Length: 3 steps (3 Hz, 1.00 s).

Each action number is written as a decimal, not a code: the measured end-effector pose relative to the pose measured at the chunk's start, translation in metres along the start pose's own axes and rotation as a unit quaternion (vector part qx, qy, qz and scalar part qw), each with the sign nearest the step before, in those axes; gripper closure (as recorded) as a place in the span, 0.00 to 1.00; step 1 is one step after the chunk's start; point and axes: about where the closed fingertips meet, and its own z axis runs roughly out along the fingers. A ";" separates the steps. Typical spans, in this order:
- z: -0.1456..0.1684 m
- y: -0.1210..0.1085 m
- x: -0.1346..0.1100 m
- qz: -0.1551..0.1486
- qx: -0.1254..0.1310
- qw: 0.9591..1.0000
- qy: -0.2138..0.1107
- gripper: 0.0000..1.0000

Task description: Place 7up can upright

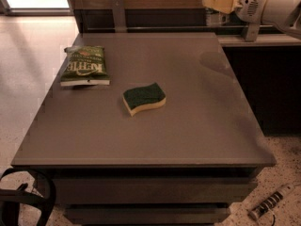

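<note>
Cream-coloured gripper (pixel 217 2) sits at the top right, just past the far right corner of the table (pixel 188 102), pinching the 7up can (pixel 213 18). The can shows above and below the fingers, roughly upright and off the tabletop. A green-and-yellow sponge (pixel 144 98) lies near the table's middle, and a green snack bag (pixel 85 66) lies toward its far left. A power strip (pixel 270 204) lies on the floor, lower right.
</note>
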 end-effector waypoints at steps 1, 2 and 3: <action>-0.002 0.005 0.000 -0.009 -0.016 1.000 -0.009 1.00; -0.005 0.015 0.007 -0.022 -0.034 0.999 -0.004 1.00; -0.002 0.024 0.024 -0.034 -0.048 0.998 -0.008 1.00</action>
